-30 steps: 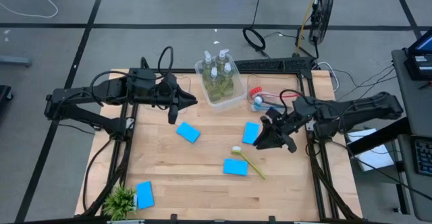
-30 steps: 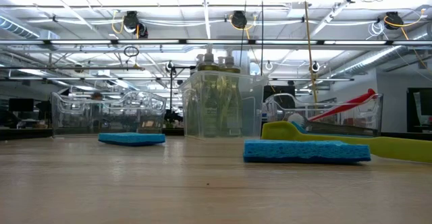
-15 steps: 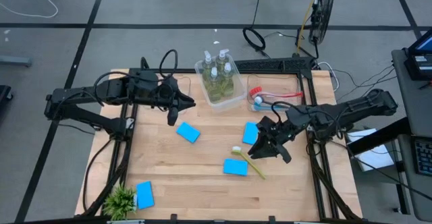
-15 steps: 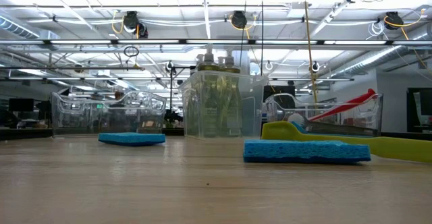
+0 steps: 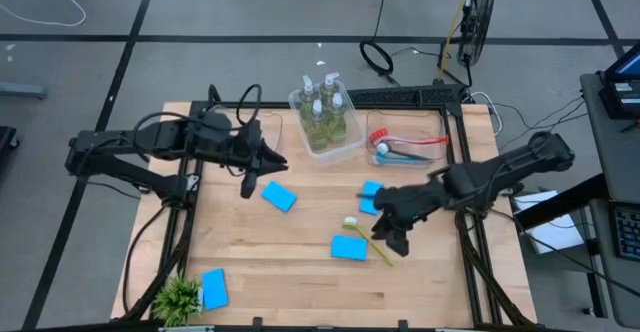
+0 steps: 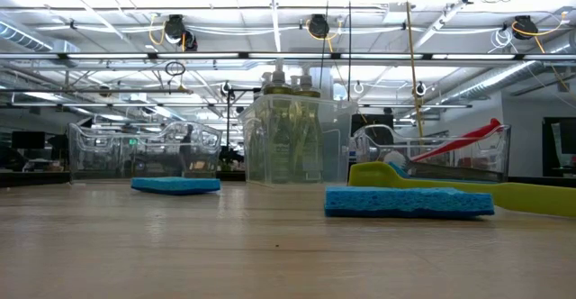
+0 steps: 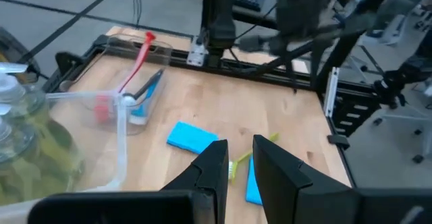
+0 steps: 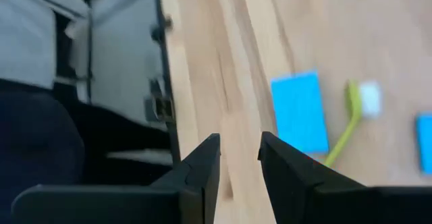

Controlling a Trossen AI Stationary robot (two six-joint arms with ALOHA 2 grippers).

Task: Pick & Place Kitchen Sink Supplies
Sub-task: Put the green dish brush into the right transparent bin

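From above, the right hand is seen stretched low over the table, above the yellow-green brush and beside a blue sponge; its fingers are parted with nothing between them. The left hand is held near the bin of soap bottles, released, gripping nothing. The level view shows neither hand, but two sponges, one before the brush, and the bin of soap bottles. No writing can be read.

Two dark jointed arms (black cables looped along them) with two-fingered hands.
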